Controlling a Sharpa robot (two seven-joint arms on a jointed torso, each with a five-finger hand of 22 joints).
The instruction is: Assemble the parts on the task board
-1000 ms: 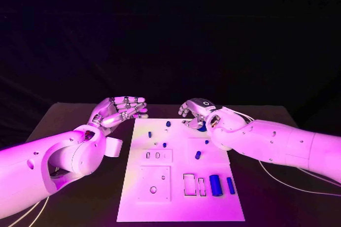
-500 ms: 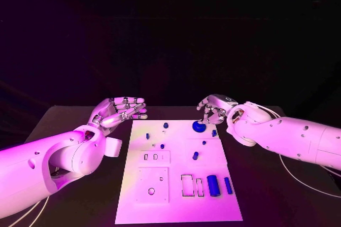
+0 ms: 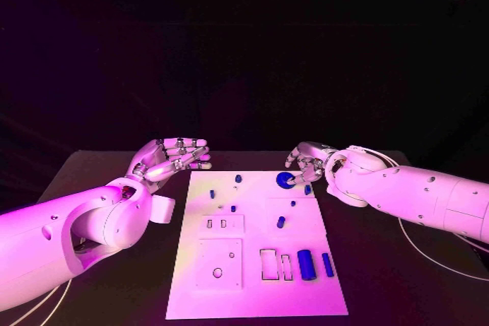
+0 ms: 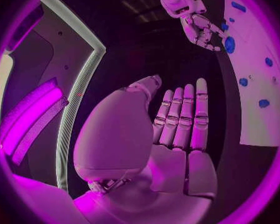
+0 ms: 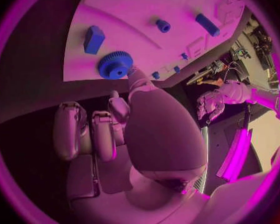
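The white task board [image 3: 255, 269] lies in the middle of the table. A blue gear [image 3: 286, 179] [image 5: 115, 64] [image 4: 229, 45] lies flat near the board's far right corner. My right hand [image 3: 309, 167] [image 5: 115, 134] hovers just right of the gear; its thumb tip [image 5: 132, 72] touches the gear's rim, its other fingers hang apart and grip nothing. Beside the gear sit a small blue block [image 5: 93, 39] and a short round piece [image 5: 162, 25]. My left hand [image 3: 173, 156] [image 4: 177, 129] is raised off the board's far left corner, fingers straight and apart, empty.
Near the board's front right lie a blue cylinder [image 3: 306, 264] and a thin blue bar [image 3: 328, 264], next to rectangular slots [image 3: 271, 264]. Several small blue pegs [image 3: 232, 208] stand in the board's far half. A white block [image 3: 163, 210] is part of my left arm.
My right hand has drawn back to the right, off the gear it covered a second ago; the gear now lies uncovered on the board. My left hand has stayed put.
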